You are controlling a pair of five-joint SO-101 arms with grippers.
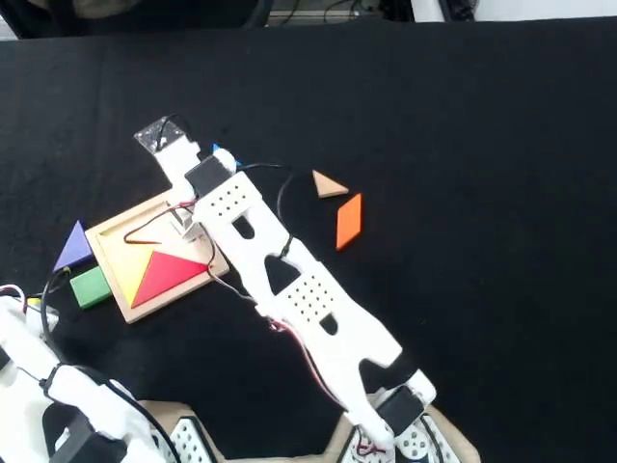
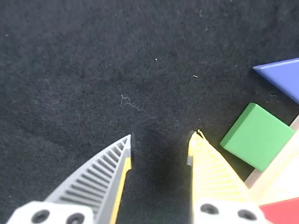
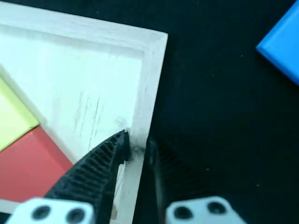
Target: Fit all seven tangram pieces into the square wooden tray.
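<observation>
Two dark fingers (image 3: 98, 168) of the right gripper (image 3: 138, 142) are clenched on the rim of the square wooden tray (image 3: 152, 70), one inside the frame and one outside over the black table (image 3: 224, 140), near the middle of one side. From above, that grip is on the tray's 2 o'clock side. The tray sits left of the table's middle, turned so its corners point to roughly 1, 4, 7 and 10 o'clock. Inside it the red triangle (image 1: 172, 274) has its long edge along the 5 o'clock side, tip aimed at 11 o'clock. The yellow triangle (image 1: 125, 265) lies along the 8 o'clock side, tip toward 2 o'clock. A blue piece (image 1: 222, 154) lies just beyond the tray at 1 o'clock. The left gripper (image 2: 162, 137) is released, nothing between its jaws, over bare table at the tray's 8 o'clock. The green square (image 2: 257, 135) sits just beside the rim there, and the purple triangle (image 1: 75, 246) is near it, tip at 12 o'clock. Well apart at 3 o'clock, the orange parallelogram (image 1: 349, 220) runs its long axis from 1 to 7 o'clock, with the tan triangle (image 1: 329, 184) just beyond its upper end.
</observation>
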